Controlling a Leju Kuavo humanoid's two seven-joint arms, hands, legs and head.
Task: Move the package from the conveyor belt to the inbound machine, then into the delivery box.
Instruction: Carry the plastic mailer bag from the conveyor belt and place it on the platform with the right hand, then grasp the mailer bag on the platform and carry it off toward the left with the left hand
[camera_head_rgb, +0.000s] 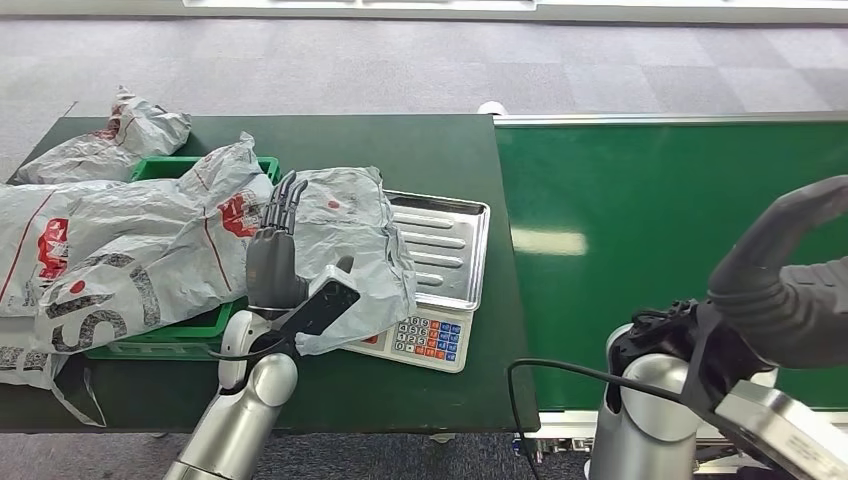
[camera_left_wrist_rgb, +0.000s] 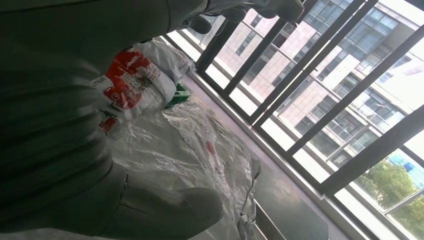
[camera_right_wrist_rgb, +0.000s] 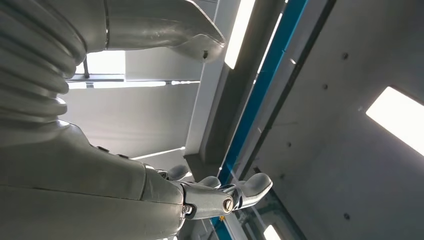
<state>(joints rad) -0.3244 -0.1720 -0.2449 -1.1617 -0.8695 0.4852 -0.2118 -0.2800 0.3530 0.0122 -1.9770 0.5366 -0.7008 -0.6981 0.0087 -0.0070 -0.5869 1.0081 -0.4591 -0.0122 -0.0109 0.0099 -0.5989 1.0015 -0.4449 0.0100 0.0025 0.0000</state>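
Dark green table (camera_head_rgb: 420, 160) runs across the left side, conveyor belt (camera_head_rgb: 680, 230) butts up on the right with nothing on its visible stretch. Scale, presumably the inbound machine (camera_head_rgb: 432, 295), sits at the table's near edge beside the belt: steel weighing tray (camera_head_rgb: 450, 235) behind, keypad (camera_head_rgb: 428, 337) in front.

Package (camera_head_rgb: 355, 250), a grey crinkled poly mailer, lies draped over the left part of that tray and spills toward the keypad. Its long axis looks roughly front-to-back, slightly slanted.

Left hand (camera_head_rgb: 280, 265) is right at the package's left edge, fingers (camera_head_rgb: 285, 205) extended and pointing away from the robot, thumb (camera_head_rgb: 325, 300) reaching over the top of the bag. Fingers look apart; whether it has actually pinched the plastic I can't tell from these views. Left wrist view shows the same crumpled mailer close in front of the palm.

Right hand (camera_head_rgb: 790, 290) is raised near the camera, well apart from the package and over the belt side, fingers spread, holding nothing.

Delivery box (camera_head_rgb: 190, 330), the green crate, is immediately left of the left hand and already heaped with other mailers (camera_head_rgb: 120, 250).

Judgement: weighing stage, box transfer next. Left hand is clearly nearer; move is a short sideways carry leftward, package is to the hand's right.
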